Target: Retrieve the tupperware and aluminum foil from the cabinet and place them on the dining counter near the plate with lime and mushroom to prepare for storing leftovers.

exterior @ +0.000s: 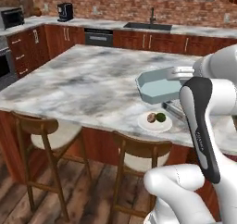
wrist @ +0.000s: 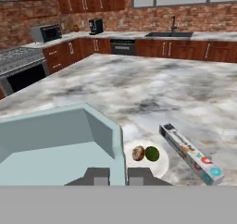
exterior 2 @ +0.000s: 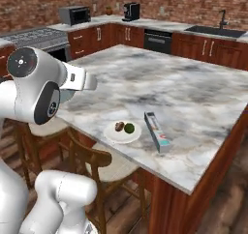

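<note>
The pale blue tub (exterior: 156, 86) is held up in the air above the marble counter (exterior: 88, 79), not touching it. In the left base view it hangs just above and a little behind the white plate (exterior: 155, 122). In the hand view the tub (wrist: 60, 144) is open at the top and sits to the left of the plate (wrist: 152, 160). The gripper (wrist: 118, 177) has its two fingers close together on the tub's near wall, one finger (wrist: 97, 177) on each side of it, so it grips the tub by the rim.

The plate lies near the front edge of the counter. On it are a brown mushroom (wrist: 138, 153) and a green lime (wrist: 152, 153), side by side and touching or nearly so. The foil box (wrist: 190, 152) lies flat on the counter just to the right of the plate, apart from it, with its long side pointing away from the counter edge. In the right base view the box (exterior 2: 157, 130) is also to the right of the plate (exterior 2: 122, 132).

Two wooden stools (exterior: 51, 135) stand below the front edge of the counter, near the plate. Far behind the plate, on the back counter, there are a sink (exterior: 148, 26), a coffee machine (exterior: 65, 11) and a microwave (exterior 2: 75, 14).
</note>
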